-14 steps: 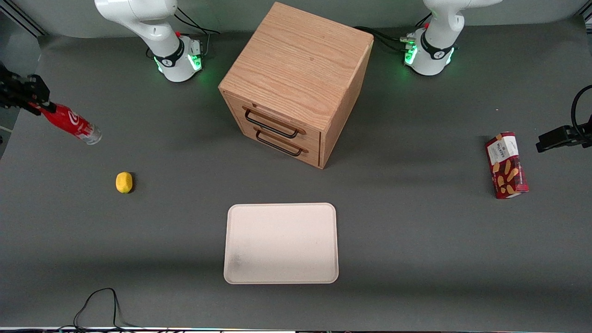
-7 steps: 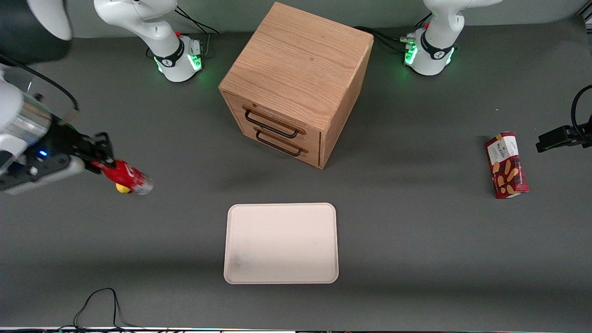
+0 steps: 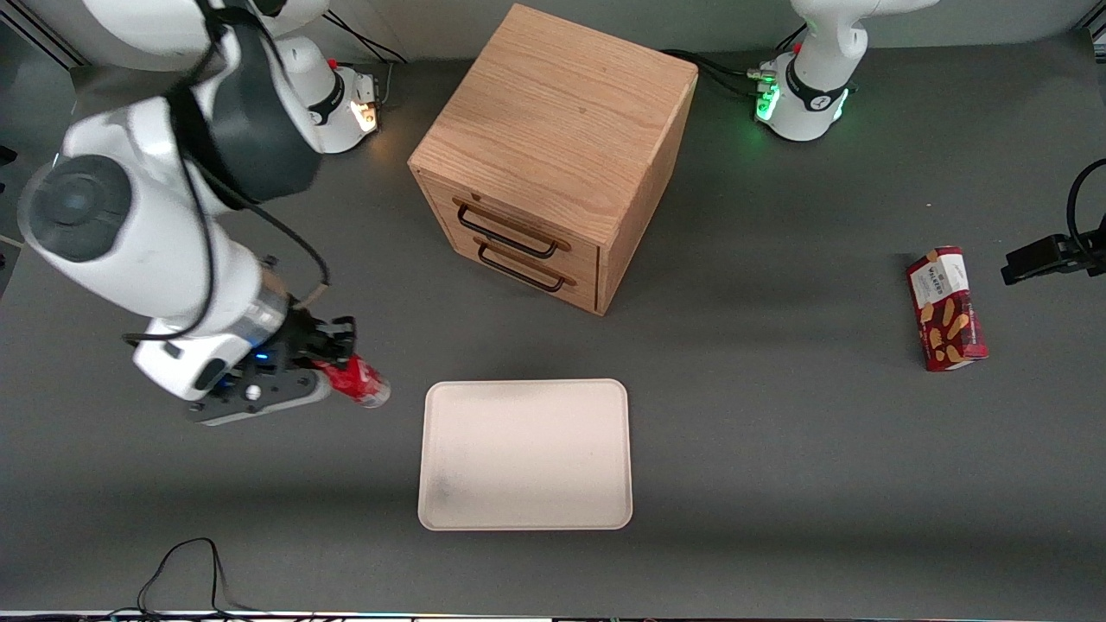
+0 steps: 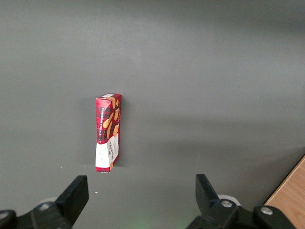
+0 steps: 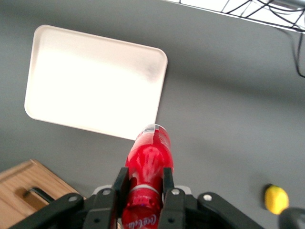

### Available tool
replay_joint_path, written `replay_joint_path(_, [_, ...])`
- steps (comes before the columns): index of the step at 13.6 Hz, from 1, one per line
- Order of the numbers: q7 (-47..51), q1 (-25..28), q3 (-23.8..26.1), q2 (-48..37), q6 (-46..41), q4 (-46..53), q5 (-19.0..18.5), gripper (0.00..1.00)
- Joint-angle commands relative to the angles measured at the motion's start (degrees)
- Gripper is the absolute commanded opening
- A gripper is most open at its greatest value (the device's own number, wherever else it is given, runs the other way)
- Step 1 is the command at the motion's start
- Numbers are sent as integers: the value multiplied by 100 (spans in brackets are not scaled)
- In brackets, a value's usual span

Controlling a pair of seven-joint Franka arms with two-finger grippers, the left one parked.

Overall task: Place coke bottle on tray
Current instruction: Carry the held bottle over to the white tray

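Note:
My right gripper [image 3: 333, 367] [image 5: 143, 180] is shut on the coke bottle [image 3: 357, 383] [image 5: 148, 162], a slim red bottle held by its capped end, its clear base pointing toward the tray. I carry it above the table, just off the tray's edge on the working arm's side. The tray [image 3: 525, 453] [image 5: 93, 81] is a flat cream-pink rectangle with rounded corners, lying nearer the front camera than the wooden cabinet, with nothing on it.
A wooden two-drawer cabinet [image 3: 553, 155] stands mid-table, its handles facing the tray. A yellow lemon [image 5: 276, 199] lies on the table near my arm. A red biscuit box [image 3: 946, 308] [image 4: 108, 131] lies toward the parked arm's end. A black cable [image 3: 181, 574] loops at the table's front edge.
My arm has swung in from the table's end toward the tray, carrying the coke bottle past the lemon. The arm now hides the lemon in the front view.

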Motion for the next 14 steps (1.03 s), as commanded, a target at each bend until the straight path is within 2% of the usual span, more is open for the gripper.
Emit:
replay_joint_path(1, [259,72,-100,453,197,561,107,0])
replay_joint_path(14, [180,37,-12,1816,2140,429,177,0])
